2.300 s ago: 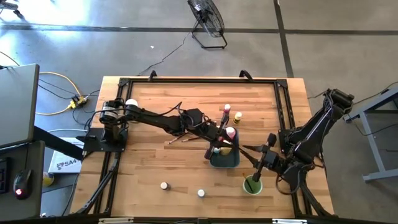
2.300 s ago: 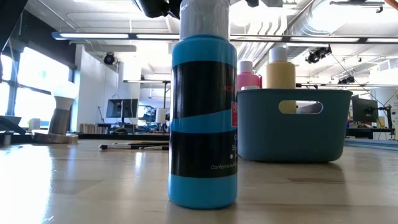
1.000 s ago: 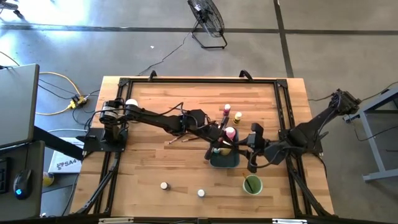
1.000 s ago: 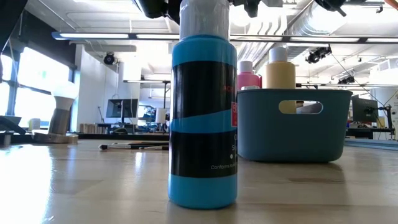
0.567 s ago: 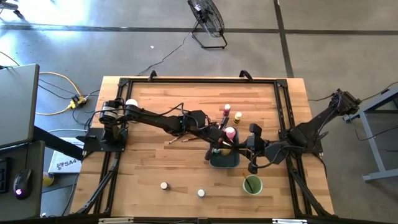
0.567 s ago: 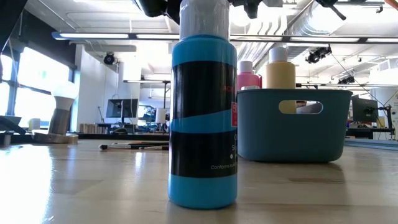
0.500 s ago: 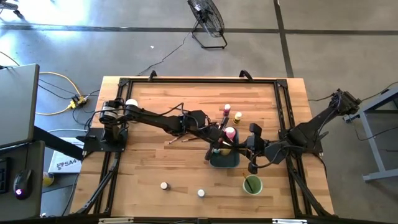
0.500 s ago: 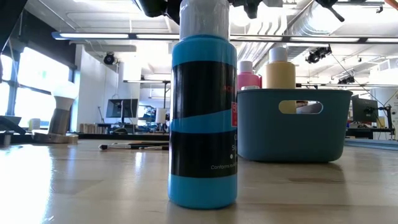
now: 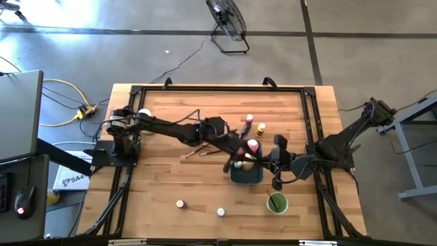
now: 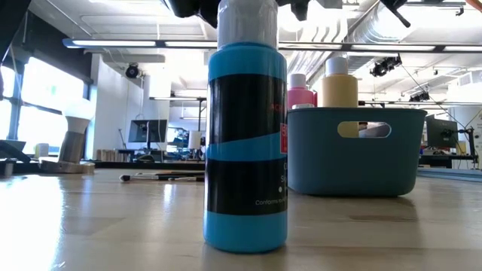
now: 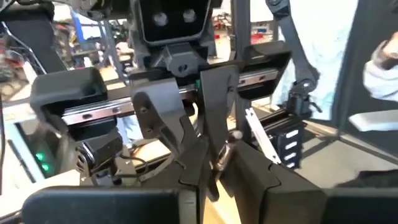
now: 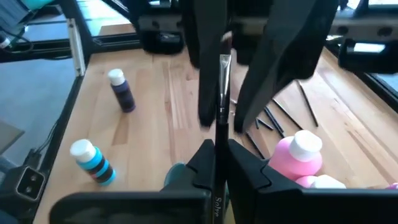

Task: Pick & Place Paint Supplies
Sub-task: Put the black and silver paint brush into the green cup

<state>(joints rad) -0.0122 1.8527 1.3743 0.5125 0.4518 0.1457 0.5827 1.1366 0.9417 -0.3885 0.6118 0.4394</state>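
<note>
Left hand (image 9: 244,152) looser, paintbrush (image 12: 221,93) in right hand (image 12: 217,158).

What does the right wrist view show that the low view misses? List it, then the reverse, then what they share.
Right wrist view only: the right gripper shut on a paintbrush, and a dark purple bottle.
Low view only: the tray's side wall with its handle slot, and the room's windows.
Both: the pink bottle, the blue black-banded bottle and loose brushes lying on the table.
</note>
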